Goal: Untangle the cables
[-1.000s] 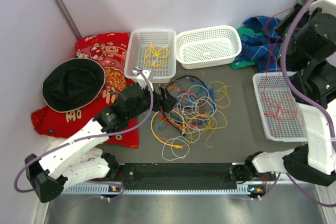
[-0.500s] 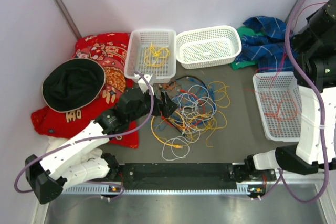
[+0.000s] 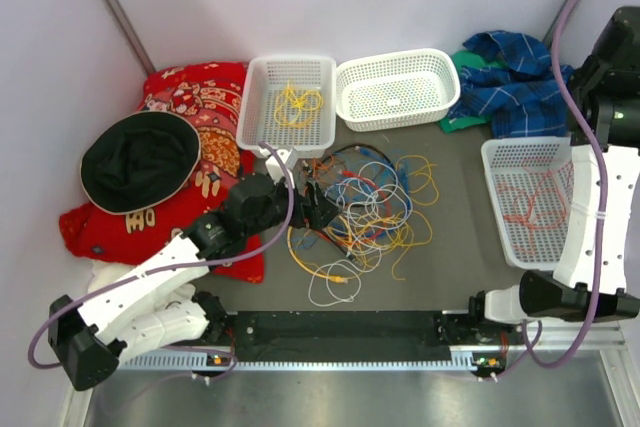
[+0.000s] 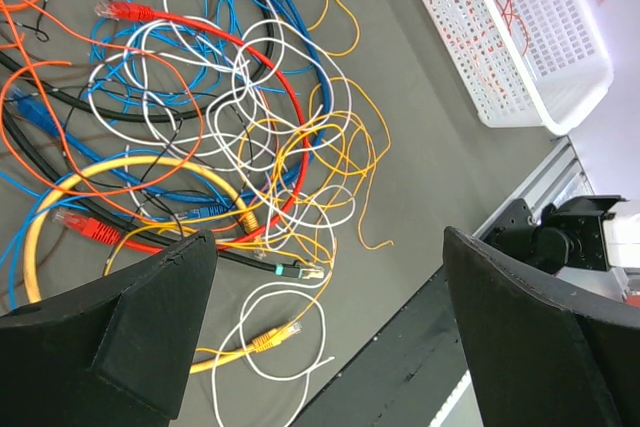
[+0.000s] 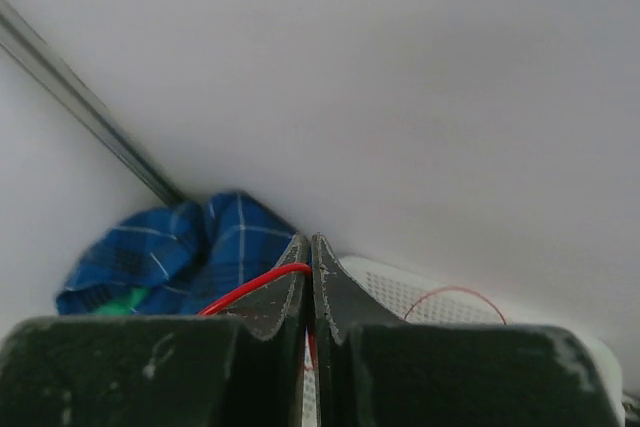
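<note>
Top external view gives you the cables [image 3: 365, 212] as one loose heap in the middle of the table [image 3: 450, 257]. Yellow, orange, blue, white, red and black loops cross every way, so the heap has no clear long axis.

It lies just to the right of your left gripper [image 3: 318, 205], which hangs over the heap's left edge with its jaws spread wide and nothing between them. From the left wrist, the thick yellow loop [image 4: 130, 197] sits closest ahead of that gripper [image 4: 330, 347], so I judge it the easiest first pick.

Your right gripper [image 5: 310, 247] is pinched shut on a thin red cable [image 5: 250, 287]. That arm is raised high at the right side, well apart from the heap, so the left arm is the nearer one.

At the far side, the left basket [image 3: 255, 97] holds a yellow cable [image 3: 297, 102]. You cannot make out any cable in the middle basket [image 3: 440, 72]. The right basket [image 3: 500, 157] holds thin red cables [image 3: 520, 207].
</note>
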`<move>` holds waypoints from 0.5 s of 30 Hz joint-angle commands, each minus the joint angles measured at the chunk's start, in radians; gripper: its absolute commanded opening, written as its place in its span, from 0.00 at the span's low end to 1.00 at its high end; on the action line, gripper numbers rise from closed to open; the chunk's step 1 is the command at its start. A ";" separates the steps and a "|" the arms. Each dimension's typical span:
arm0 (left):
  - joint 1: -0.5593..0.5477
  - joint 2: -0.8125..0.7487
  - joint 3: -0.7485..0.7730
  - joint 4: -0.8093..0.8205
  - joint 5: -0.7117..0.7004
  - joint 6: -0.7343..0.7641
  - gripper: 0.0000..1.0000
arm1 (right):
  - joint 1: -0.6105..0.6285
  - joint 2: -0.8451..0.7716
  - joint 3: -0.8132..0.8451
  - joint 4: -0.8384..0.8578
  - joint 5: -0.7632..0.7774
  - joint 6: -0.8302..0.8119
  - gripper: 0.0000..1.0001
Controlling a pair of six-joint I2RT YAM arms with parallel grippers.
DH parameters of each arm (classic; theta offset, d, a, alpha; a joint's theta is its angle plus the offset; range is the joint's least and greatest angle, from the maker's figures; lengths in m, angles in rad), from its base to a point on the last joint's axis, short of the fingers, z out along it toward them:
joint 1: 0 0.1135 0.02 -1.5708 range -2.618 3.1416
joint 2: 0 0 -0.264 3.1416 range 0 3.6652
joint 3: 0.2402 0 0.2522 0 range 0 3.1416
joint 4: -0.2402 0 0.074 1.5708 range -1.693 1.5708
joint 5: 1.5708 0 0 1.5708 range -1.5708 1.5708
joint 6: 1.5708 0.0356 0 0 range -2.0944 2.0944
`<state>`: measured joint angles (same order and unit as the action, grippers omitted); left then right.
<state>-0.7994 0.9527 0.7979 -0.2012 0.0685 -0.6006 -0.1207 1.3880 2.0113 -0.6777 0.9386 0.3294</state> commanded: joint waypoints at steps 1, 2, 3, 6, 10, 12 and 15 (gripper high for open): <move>0.000 -0.022 -0.031 0.085 0.028 -0.030 0.99 | -0.099 -0.041 -0.207 -0.158 -0.124 0.201 0.00; 0.002 -0.026 -0.045 0.089 0.031 -0.034 0.99 | -0.108 -0.050 -0.247 -0.161 -0.139 0.217 0.00; 0.000 -0.028 -0.049 0.094 0.031 -0.037 0.99 | -0.121 -0.056 -0.285 -0.161 -0.170 0.244 0.00; 0.002 -0.035 -0.068 0.097 0.039 -0.051 0.99 | -0.125 -0.083 -0.396 -0.149 -0.251 0.278 0.32; 0.000 -0.032 -0.075 0.098 0.045 -0.057 0.99 | -0.120 -0.127 -0.441 -0.140 -0.389 0.327 0.79; 0.000 -0.028 -0.069 0.097 0.047 -0.059 0.99 | -0.082 -0.176 -0.447 -0.096 -0.425 0.338 0.89; 0.000 -0.019 -0.060 0.097 0.047 -0.056 0.99 | -0.010 -0.219 -0.404 -0.069 -0.435 0.304 0.99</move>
<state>-0.7994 0.9428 0.7254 -0.1650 0.1013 -0.6514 -0.2058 1.2984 1.5425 -0.8322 0.5770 0.6220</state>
